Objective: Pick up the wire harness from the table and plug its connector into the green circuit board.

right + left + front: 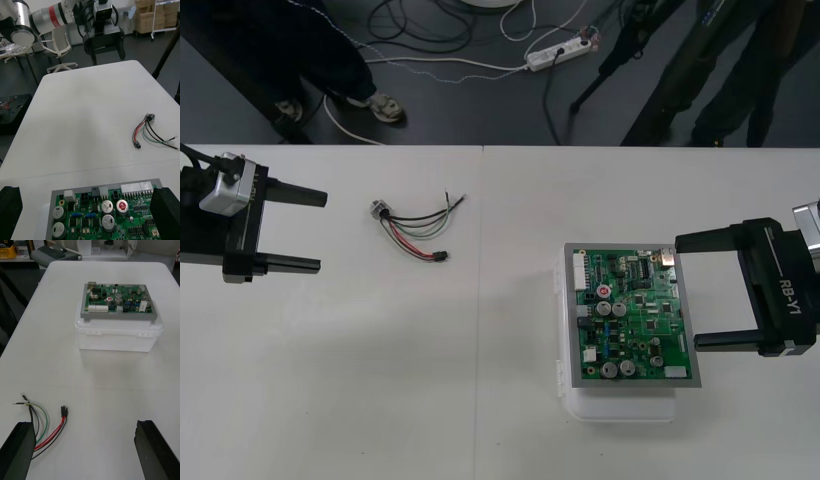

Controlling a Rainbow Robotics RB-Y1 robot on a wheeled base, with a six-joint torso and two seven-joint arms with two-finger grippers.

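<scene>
Left gripper: fingers wide apart, empty, at the frame's left edge.
Right gripper: fingers parted, empty, at the frame's right edge.
Wire harness: loose on table, upper left of centre.
Green circuit board: lower right, not yet plugged.
Progress: not started; grasping and plugging both remain.

Front camera: overhead, steep downward look at whole surface. Right wrist camera: close above board, facing across toward harness. Left wrist camera: close by harness, facing board. All three share both.
</scene>
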